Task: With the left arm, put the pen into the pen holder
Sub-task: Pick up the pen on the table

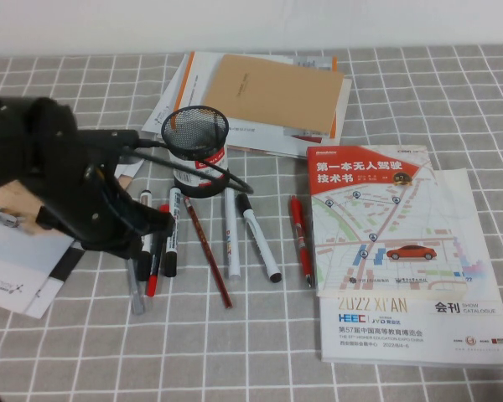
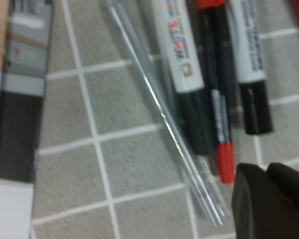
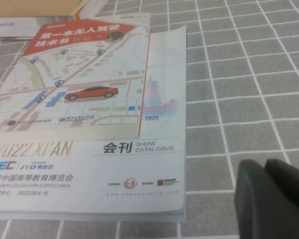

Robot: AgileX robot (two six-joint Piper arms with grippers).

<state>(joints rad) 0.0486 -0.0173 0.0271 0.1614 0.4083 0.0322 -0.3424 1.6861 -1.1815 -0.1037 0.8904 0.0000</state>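
The slim grey-silver pen point(image 1: 135, 291) lies on the checked cloth at the left end of a row of pens, its upper part hidden under my left arm. In the left wrist view the pen point(image 2: 159, 112) lies flat beside a white marker point(image 2: 182, 59), untouched. My left gripper point(image 1: 157, 223) hovers low over the row, shut and empty; its fingers point(image 2: 254, 199) sit just beside the pen's end. The black wire-mesh pen holder point(image 1: 194, 142) stands upright behind the row. My right gripper point(image 3: 271, 199) is shut and empty over bare cloth, outside the high view.
White markers with black caps point(image 1: 258, 237), a red pen point(image 1: 298, 230) and a dark red pencil point(image 1: 208, 251) lie beside the pen. Catalogues point(image 1: 394, 251) lie at the right, a brown envelope point(image 1: 277, 92) on papers behind, and more papers point(image 1: 17, 260) at the left.
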